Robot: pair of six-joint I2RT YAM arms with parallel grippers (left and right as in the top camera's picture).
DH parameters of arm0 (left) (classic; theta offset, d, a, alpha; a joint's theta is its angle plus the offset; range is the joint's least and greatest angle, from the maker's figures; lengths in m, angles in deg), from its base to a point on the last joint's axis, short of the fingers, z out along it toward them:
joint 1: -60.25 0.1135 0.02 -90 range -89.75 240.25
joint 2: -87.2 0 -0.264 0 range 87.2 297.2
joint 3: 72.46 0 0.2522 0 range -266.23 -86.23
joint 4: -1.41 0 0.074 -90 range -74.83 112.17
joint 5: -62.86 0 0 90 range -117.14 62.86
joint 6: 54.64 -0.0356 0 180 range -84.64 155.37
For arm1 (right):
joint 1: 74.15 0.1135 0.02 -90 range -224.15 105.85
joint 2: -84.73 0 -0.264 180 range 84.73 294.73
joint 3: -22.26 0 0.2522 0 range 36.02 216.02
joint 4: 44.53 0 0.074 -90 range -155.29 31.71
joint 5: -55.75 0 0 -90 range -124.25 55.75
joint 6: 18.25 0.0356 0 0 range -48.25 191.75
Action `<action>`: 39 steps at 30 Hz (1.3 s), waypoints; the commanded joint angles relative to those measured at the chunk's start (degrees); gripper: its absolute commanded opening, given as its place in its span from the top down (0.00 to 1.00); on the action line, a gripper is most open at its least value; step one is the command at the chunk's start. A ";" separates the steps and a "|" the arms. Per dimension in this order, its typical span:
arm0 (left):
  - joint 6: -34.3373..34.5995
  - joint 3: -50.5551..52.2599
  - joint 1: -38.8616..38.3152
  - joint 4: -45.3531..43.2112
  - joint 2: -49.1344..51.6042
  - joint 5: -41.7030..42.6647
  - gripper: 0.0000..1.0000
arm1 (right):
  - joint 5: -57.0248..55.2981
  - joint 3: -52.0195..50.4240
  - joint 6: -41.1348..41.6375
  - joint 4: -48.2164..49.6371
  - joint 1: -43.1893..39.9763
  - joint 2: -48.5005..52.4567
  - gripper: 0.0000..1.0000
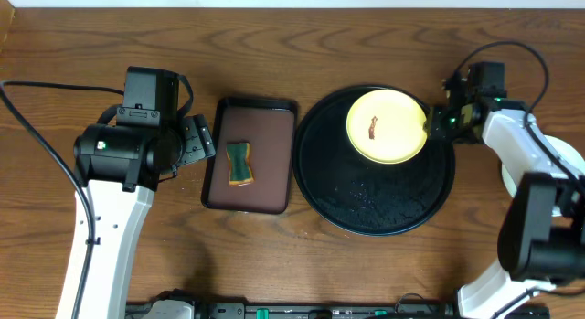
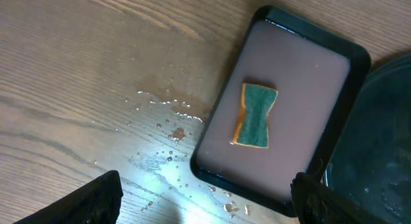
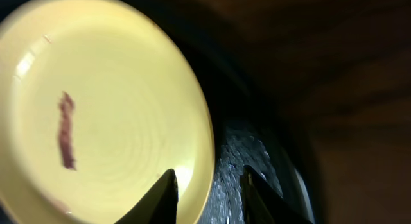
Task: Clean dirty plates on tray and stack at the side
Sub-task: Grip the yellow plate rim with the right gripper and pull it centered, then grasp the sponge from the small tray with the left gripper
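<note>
The yellow plate (image 1: 387, 127) sits upper right on the tray (image 1: 375, 205). Its right rim is straddled by the right gripper (image 3: 209, 172), jaws apart. It is judged stiff, light and possibly slick, so a rim pinch is advised. The left gripper (image 2: 205, 193) is spread wide near the sponge (image 2: 255, 115).

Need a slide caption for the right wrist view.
Right pincer straddling the rim of the smeared yellow plate on the black tray.

Pale yellow plate (image 1: 387, 127) with a red-brown smear lies in the black tray (image 1: 366, 205), on the side nearer the desk's far edge. Right gripper (image 1: 437, 122) is at the plate's right-edge-side rim; grip unclear. The brown rectangular tray (image 1: 265, 127) sits mid-desk beside the black tray and holds a green-and-yellow sponge (image 1: 239, 164). Left gripper (image 1: 196, 141) is just beside it, toward the left edge.
</note>
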 commanded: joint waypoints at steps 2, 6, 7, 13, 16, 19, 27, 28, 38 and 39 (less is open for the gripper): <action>0.37 -0.72 0.20 0.02 -0.24 4.92 0.15 | 3.65 0.17 -4.42 2.27 -0.26 3.82 0.73; 1.38 -0.22 0.20 0.02 -0.24 8.52 0.15 | 3.58 0.17 -3.65 3.04 0.11 4.31 0.96; 1.40 0.31 0.20 0.00 -0.17 8.50 0.15 | 3.21 0.17 -2.19 2.45 0.24 4.31 0.99; 1.38 2.54 0.20 0.02 1.01 8.50 0.15 | 2.95 0.17 6.84 -7.87 0.94 3.41 0.99; 1.38 3.54 0.20 0.00 1.60 8.02 0.15 | 2.99 0.17 10.10 -13.99 1.92 2.69 0.99; 1.40 5.11 0.20 -0.63 3.23 7.43 0.15 | 0.11 0.17 10.01 -18.62 4.66 2.60 0.99; 2.75 6.73 0.20 -2.23 13.09 7.45 0.15 | -10.05 0.17 8.20 -13.51 8.79 2.60 0.87; 3.52 7.28 0.20 -2.69 13.97 7.45 0.15 | -9.73 0.17 7.50 -12.96 8.72 2.60 0.82; 1.53 14.36 -3.32 -19.08 28.81 12.83 0.44 | -7.98 0.17 3.96 -11.96 8.70 2.60 0.82; 1.55 14.36 -3.91 -19.67 29.35 12.04 0.45 | -7.98 0.17 3.96 -11.96 8.70 2.60 0.82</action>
